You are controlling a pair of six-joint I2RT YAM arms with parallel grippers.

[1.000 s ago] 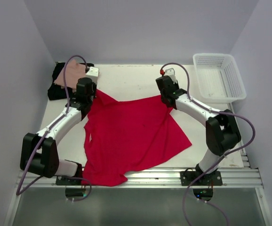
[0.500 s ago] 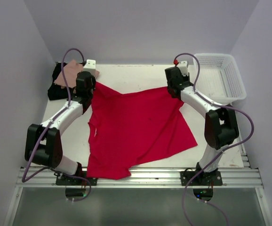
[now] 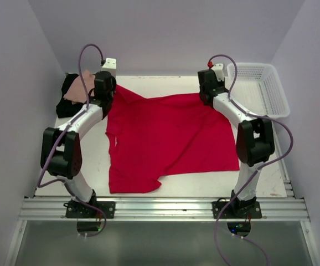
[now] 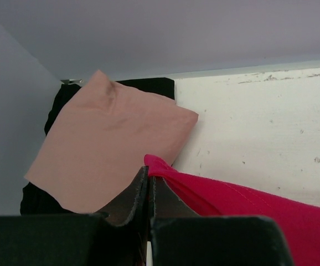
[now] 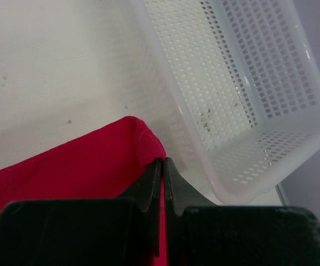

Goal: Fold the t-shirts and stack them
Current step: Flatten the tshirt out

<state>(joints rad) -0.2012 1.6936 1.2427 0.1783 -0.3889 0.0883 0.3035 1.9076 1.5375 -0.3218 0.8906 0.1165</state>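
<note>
Two arms reach across the white table (image 3: 160, 88) in the top view, with the bright red t-shirt (image 3: 168, 138) spread flat between them, its far corners at their wrists. In the left wrist view, the left gripper (image 4: 149, 191) is clamped on one red corner, just beside the folded salmon-pink t-shirt (image 4: 107, 147), which lies on the black t-shirt (image 4: 149, 86). In the right wrist view, the right gripper (image 5: 163, 172) pinches the other corner, beside the white lattice basket (image 5: 271, 160).
</note>
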